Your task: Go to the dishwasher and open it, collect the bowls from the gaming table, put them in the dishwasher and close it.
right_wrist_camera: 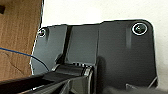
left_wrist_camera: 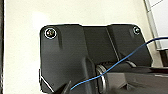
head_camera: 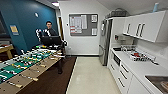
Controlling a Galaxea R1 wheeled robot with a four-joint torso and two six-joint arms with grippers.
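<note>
Kitchenette and games corner share this room, with a pale floor running ahead of me between them. At about 10 o'clock stands the gaming table, its green field crossed by rods with handles; small pale and coloured shapes sit on it, but I cannot tell whether any of them are bowls. Behind its far end, toward 11 o'clock, a person stands at a control rig with a dark screen. Straight ahead at 12 o'clock a noticeboard hangs on the white wall. At 1 o'clock a tall steel fridge closes off a run of white cabinets under a white counter, which carries a dish rack. White wall cupboards hang above at 2 o'clock.

I cannot pick out the dishwasher with any certainty along that run; no steel front with a bar handle is plain from here, so I judge it lies somewhere on my 3 o'clock side.

My wrist cameras are mostly filled by a dark plate with screws, a blue wire showing in each. Whether my fingers on either arm are spread or closed, or hold anything, I cannot tell.

As I judge it, nothing of the task is done: the dishwasher is unopened, no bowls collected, all steps left.
</note>
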